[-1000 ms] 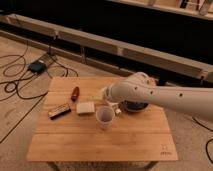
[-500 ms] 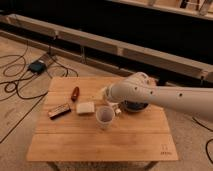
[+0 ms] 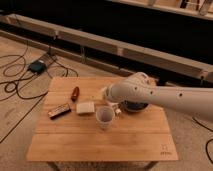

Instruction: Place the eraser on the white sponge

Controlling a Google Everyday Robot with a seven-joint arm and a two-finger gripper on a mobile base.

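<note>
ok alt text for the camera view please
A white robot arm reaches from the right over a wooden table, its open gripper raised behind a paper cup. The eraser lies left of the white sponge, not on it.

The white arm (image 3: 165, 97) stretches sideways, its tool (image 3: 103, 93) hanging well above the table with jaws parted.

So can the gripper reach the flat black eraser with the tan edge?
Probably yes: the gripper hovers behind the white paper cup, and the eraser lies uncovered just left of the cream-white sponge, open from above.
</note>
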